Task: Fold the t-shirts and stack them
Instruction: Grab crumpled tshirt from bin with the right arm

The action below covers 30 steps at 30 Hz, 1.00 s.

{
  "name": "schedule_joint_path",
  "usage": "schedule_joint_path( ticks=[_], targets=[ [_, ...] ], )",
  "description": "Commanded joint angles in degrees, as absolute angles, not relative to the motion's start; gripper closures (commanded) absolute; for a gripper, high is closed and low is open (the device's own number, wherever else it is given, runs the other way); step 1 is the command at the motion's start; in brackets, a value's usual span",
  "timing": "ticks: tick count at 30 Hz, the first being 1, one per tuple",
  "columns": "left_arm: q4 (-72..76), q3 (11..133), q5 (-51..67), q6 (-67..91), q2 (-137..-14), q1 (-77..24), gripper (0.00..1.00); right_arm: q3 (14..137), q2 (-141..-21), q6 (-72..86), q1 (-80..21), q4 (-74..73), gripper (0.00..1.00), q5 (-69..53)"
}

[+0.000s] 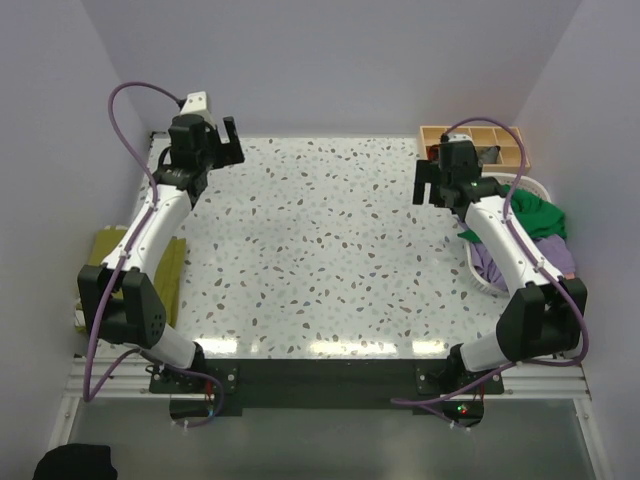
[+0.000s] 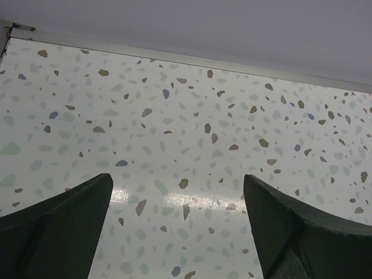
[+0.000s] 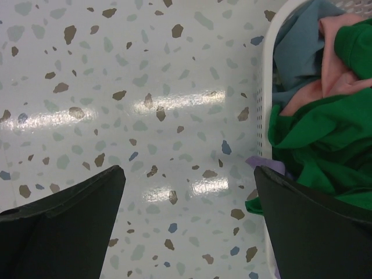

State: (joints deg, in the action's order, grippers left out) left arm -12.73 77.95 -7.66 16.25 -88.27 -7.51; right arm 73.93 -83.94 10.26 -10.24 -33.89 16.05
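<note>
Task barely started, by my read. Left gripper [image 1: 222,140], upper left, and right gripper [image 1: 430,180], upper right beside the basket [image 1: 476,268], both gape wide and hold nothing. Green t-shirt [image 3: 325,139], pink t-shirt [image 3: 325,87], blue t-shirt [image 3: 296,40] and lavender t-shirt [image 1: 495,262] sit heaped unfolded in the basket. Olive-yellow cloth [image 1: 105,250] lies at the left edge of the table [image 1: 330,250]; can't tell if it's folded. Shirts in the basket left to fold and stack.

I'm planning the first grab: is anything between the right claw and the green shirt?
Nothing covers it. The green shirt lies on top in the basket, spilling over its white rim beside the open right claw; only that rim stands between them.
</note>
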Motion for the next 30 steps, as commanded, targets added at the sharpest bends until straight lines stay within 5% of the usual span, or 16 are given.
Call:
schedule_joint_path(
  ticks=[1, 13, 21, 25, 30],
  targets=[
    [-12.48, 79.37, -7.55, 14.50, -87.80, -7.21, 0.00, 74.44, -83.58, 12.65, -10.02, -33.65, 0.01, 22.31],
    [-9.76, 75.24, -1.94, 15.38, -88.50, -7.21, 0.00, 71.73, -80.51, 18.71, -2.03, -37.88, 0.01, 41.37],
    [-8.79, 74.18, 1.56, 15.91, -90.61, -7.21, 0.02, 70.84, -81.91, 20.92, 7.11, -36.65, 0.04, 38.85],
    [-8.18, 73.83, 2.90, 15.91, -91.32, -7.21, 0.09, 71.28, -84.37, 21.88, 7.82, -35.07, 0.15, 37.10],
    [-8.00, 73.48, 2.99, 16.00, -91.93, -7.21, 0.12, 70.31, -84.73, 21.53, 8.70, -31.04, 0.46, 32.89]
  ],
)
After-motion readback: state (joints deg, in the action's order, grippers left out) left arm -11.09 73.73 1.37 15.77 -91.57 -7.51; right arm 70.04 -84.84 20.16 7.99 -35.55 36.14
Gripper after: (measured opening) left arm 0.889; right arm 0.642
